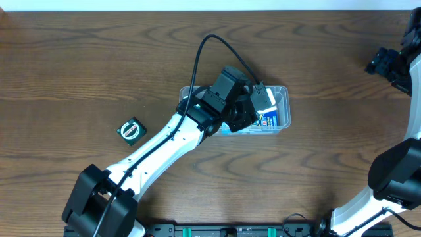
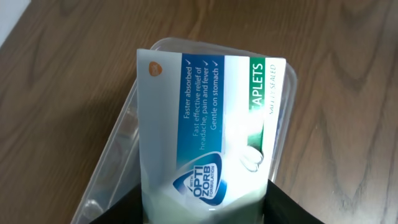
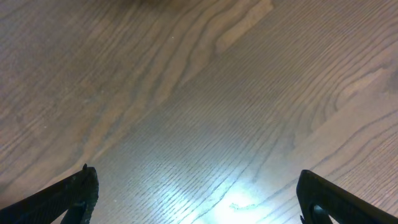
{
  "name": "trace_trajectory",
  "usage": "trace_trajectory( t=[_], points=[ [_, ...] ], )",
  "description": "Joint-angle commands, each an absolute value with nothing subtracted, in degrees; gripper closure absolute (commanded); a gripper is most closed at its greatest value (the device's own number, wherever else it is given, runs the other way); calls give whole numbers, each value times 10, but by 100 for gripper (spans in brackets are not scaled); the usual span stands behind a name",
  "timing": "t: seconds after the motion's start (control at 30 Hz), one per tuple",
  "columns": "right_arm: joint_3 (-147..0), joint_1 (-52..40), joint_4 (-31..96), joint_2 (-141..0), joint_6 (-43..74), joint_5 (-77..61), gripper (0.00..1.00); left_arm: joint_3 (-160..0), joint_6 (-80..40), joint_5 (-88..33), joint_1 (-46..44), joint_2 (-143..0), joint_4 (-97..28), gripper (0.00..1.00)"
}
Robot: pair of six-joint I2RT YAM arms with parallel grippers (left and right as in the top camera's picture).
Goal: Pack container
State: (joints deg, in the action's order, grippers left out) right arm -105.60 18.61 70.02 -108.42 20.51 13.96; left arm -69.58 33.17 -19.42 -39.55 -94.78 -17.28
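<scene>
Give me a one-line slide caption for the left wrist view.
Left gripper holds a caplet box over the clear container.

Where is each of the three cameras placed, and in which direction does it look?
Overhead: fixed above the table, facing straight down; the left arm and right arm show, with the left gripper over the container.
Left wrist: on the left arm, looking down past its fingertips at the caplet box between them, over the container.
Right wrist: on the right arm, facing table wood; only the open right gripper shows.
Shared: overhead and left wrist both show container and caplet box.
</scene>
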Motion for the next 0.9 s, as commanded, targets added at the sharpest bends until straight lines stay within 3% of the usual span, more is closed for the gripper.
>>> trace_trajectory(
  t=[0.0,0.57,0.83,0.87],
  points=[
    [-1061,188,701,-1084,201,148,1,-704,369,-215,-396,-952,-170,47],
    [-1061,188,701,-1084,201,148,1,-704,359,-184,-396,-971,-144,46],
    [-1061,188,701,-1084,201,148,1,-704,349,-173,-396,-974,-164,51],
    [-1061,188,701,-1084,201,148,1,-704,349,-169,-396,-976,-164,55]
  ],
)
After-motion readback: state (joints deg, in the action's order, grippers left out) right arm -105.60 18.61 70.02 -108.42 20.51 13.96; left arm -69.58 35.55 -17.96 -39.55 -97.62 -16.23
